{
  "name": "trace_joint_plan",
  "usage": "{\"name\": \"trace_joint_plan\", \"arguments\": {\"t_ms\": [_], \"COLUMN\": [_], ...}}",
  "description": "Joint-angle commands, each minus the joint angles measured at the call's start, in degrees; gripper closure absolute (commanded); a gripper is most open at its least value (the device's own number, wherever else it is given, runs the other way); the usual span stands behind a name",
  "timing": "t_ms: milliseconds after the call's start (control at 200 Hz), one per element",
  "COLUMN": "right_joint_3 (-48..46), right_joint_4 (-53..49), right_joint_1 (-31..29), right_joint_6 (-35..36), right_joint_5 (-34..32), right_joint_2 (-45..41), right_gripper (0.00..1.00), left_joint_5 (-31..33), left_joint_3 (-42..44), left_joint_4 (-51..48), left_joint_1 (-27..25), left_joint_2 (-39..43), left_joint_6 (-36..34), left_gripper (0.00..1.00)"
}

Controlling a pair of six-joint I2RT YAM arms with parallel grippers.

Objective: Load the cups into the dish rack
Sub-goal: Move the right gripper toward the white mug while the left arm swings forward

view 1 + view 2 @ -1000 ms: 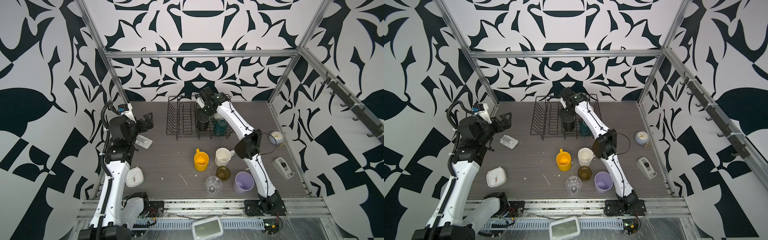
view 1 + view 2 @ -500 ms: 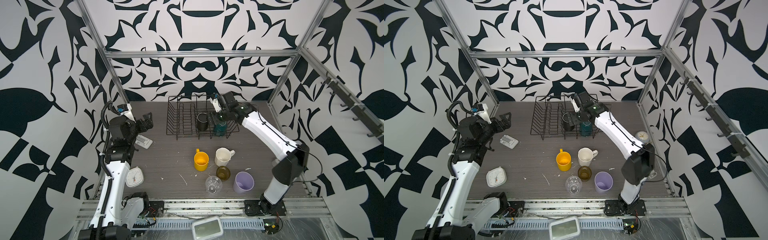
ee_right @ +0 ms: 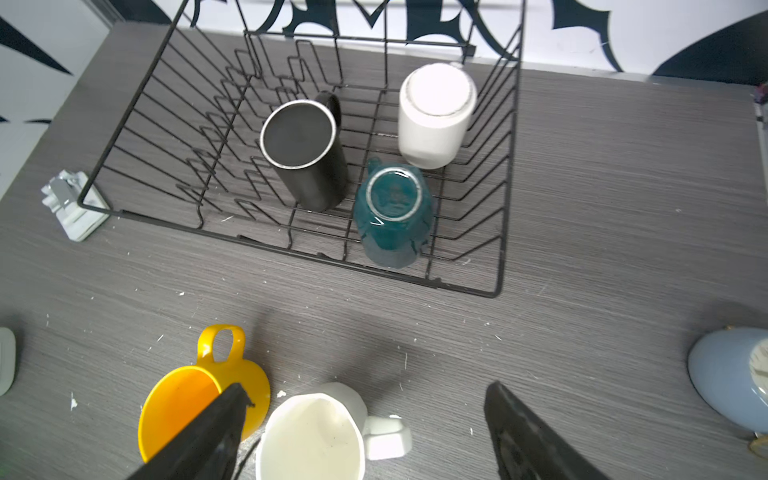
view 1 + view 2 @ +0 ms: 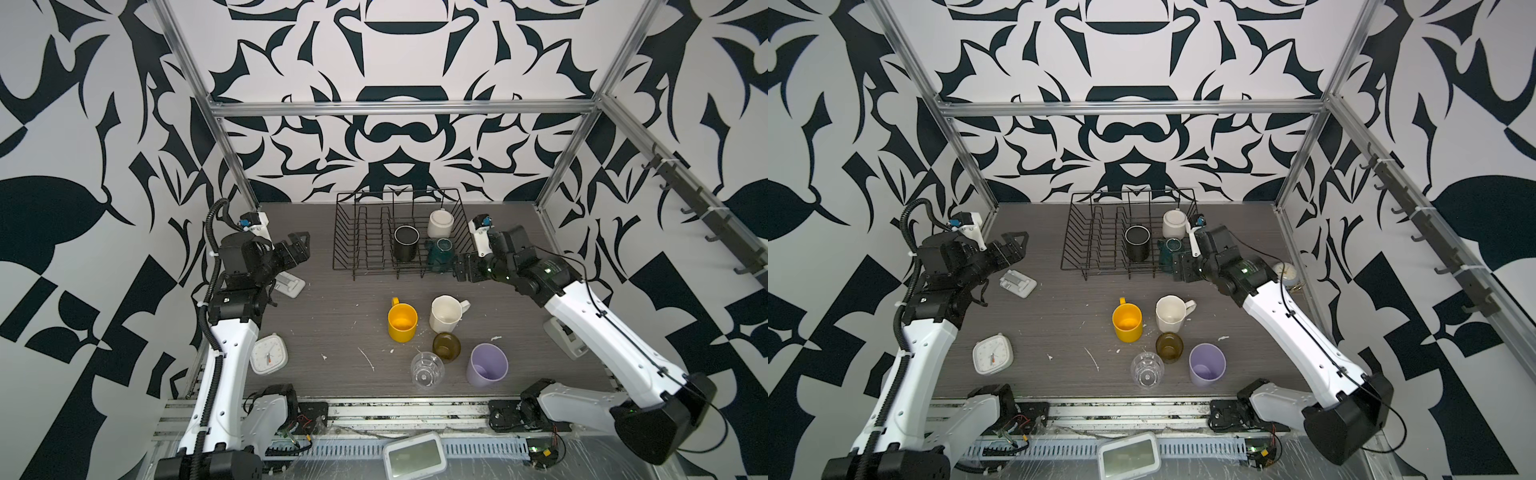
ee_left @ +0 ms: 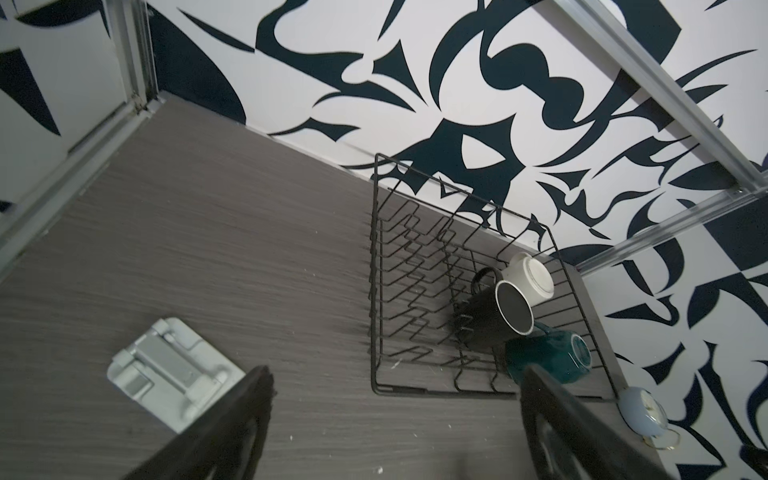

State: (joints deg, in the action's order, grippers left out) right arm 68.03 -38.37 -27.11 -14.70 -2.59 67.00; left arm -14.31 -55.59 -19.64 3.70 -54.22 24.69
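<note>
The right gripper [image 4: 462,268] hung with its jaws spread wide and nothing between them, just beside the near right corner of the dish rack [image 4: 361,249]. The nearest thing inside was the teal mug [image 4: 440,251], bottom-up. Next to it in the rack stood the black mug [image 4: 406,243], upright, and behind it a white mug [image 4: 440,223], also upturned. On the table in front, grouped together, stood the yellow mug [image 4: 402,322], faceted white mug [image 4: 446,313], amber glass [image 4: 446,347], clear glass [image 4: 426,370] and lilac tumbler [image 4: 487,365]. Well apart on the left, the left gripper [image 4: 300,243] hovered spread and empty near a small white stand [image 4: 291,284].
</note>
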Motion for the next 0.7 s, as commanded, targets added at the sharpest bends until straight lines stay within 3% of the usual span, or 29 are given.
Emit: {"name": "trace_joint_plan", "arguments": {"t_ms": [0, 155, 695], "right_joint_3": [-3.0, -6.1, -10.0], "right_joint_4": [2.8, 4.3, 5.1], "right_joint_1": [1.9, 4.4, 10.3], "right_joint_6": [-1.4, -1.8, -0.5], "right_joint_5": [1.3, 4.0, 9.2], "right_joint_2": [-2.1, -4.3, -7.4], "right_gripper": [0.08, 0.08, 0.08], "left_joint_5": [-2.6, 0.0, 21.3], "left_joint_3": [-3.2, -4.8, -11.7], "left_joint_4": [-6.8, -12.0, -21.7], "left_joint_1": [-1.0, -6.8, -42.7], "left_joint_2": [2.2, 2.6, -8.6], "left_joint_6": [3.0, 5.9, 12.6], "left_gripper": [0.06, 0.08, 0.14]}}
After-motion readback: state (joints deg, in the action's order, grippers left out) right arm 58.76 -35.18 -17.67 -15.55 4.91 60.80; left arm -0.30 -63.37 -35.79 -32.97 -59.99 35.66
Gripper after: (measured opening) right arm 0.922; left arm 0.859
